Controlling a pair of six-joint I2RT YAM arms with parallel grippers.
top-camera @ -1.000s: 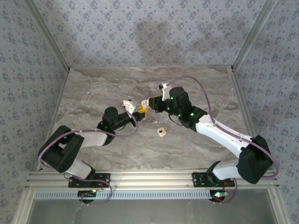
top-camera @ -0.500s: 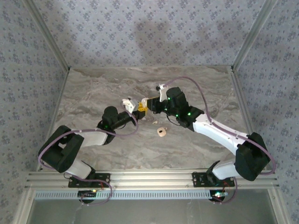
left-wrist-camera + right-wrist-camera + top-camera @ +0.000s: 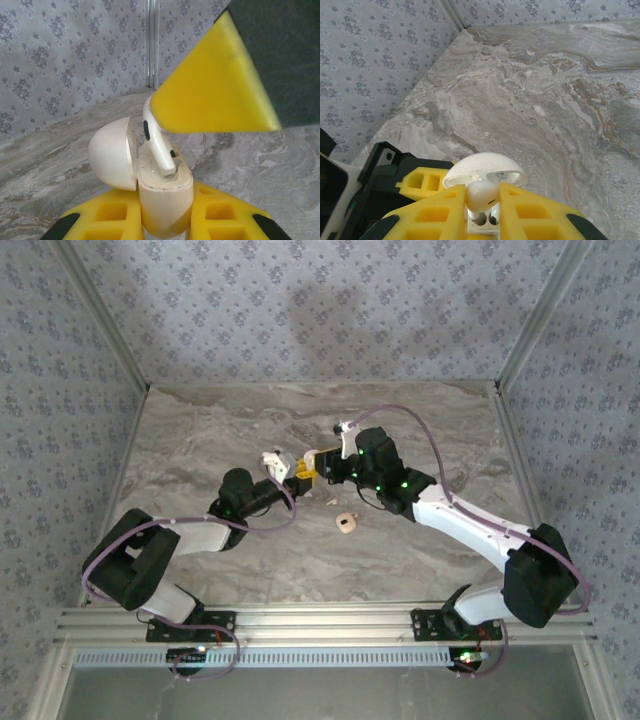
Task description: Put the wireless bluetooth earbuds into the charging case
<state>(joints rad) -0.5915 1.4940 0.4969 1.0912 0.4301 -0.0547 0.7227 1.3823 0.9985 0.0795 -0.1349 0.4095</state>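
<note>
The first earbud [image 3: 481, 195] is smooth glossy white plastic with a rounded head and a slim stem. It is pinched between the two yellow moulded fingers [image 3: 437, 212] of the right gripper [image 3: 481, 202], which is clamped tight on it. In the left wrist view its stem reaches down into the open top of the charging case [image 3: 165, 197]. The case is a smooth, rounded cream-white shell with its domed lid [image 3: 112, 157] swung open. The left gripper [image 3: 165, 222] is closed firmly on the case body and holds it upright. Out on the grey-veined marble table [image 3: 200, 440], near the grippers, lies one tiny white speck. It looks like the second earbud [image 3: 331, 501], though it is too small to be sure. Just beyond it sits one tan rounded piece [image 3: 346, 524].
</note>
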